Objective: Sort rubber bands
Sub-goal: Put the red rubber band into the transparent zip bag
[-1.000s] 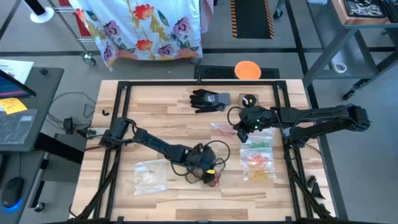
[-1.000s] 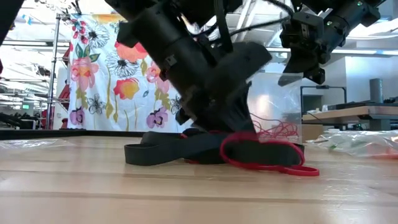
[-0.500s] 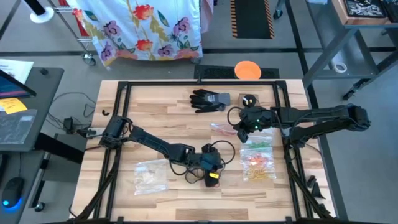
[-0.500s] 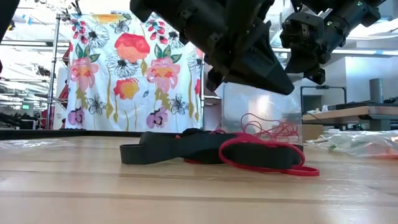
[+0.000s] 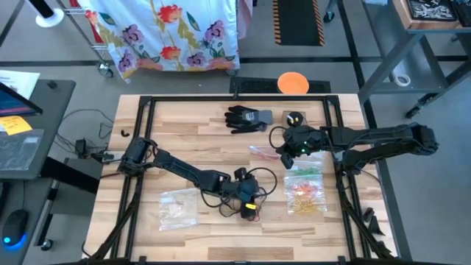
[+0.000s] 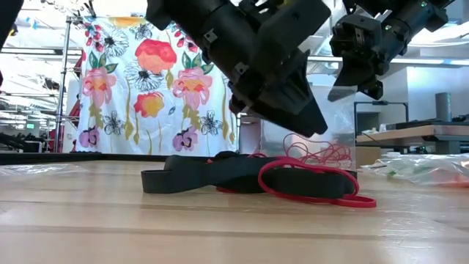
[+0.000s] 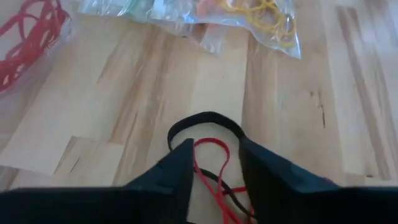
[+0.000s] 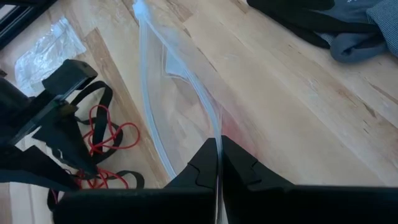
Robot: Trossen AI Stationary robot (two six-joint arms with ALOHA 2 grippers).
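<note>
Left gripper (image 7: pixel 214 163) is hovering just above a small heap of black bands (image 6: pixel 220 174) and red bands (image 6: pixel 315 192) at the table's (image 5: pixel 191 143) front middle; its fingers (image 7: pixel 168 171) are standing apart, with a red loop and the curve of a black band showing in the gap between them, and nothing is being gripped. In the low view the gripper is hanging clear of the heap, its tips pointing down toward the red loop.

Right gripper (image 8: pixel 219 155) is holding its fingers together, clamped on the edge of a clear bag (image 8: pixel 180 81) that is rising from the table to the right of the heap. More thin red bands (image 8: pixel 102 140) are lying beside the left arm in the right wrist view.

A bag of yellow, orange and green bands (image 5: pixel 305 193) is lying at the right front. Another bag (image 5: pixel 176 207) is lying at the left front. A glove (image 5: pixel 246 117) is resting near the far edge.
</note>
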